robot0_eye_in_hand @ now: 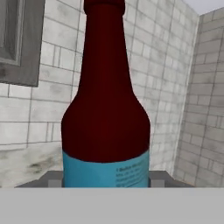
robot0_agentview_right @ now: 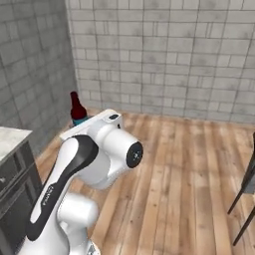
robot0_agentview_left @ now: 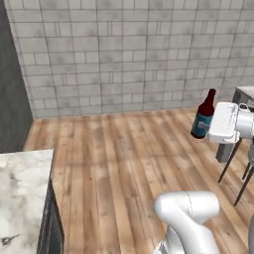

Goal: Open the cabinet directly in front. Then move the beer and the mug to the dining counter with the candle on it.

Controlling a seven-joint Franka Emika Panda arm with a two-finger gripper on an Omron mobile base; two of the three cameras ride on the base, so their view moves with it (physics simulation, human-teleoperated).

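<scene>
The beer point(robot0_agentview_left: 204, 115) hangs in the hand point(robot0_agentview_left: 214, 130), neck tilted slightly up-right

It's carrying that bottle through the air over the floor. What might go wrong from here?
The beer hangs high above the wooden floor with nothing under it, so if the grip slipped it would likely drop and break. The gripper seems to hold it low, around the blue label, leaving the tall neck free to tip. A chair and a grey counter edge stand close by and might get bumped.
</scene>
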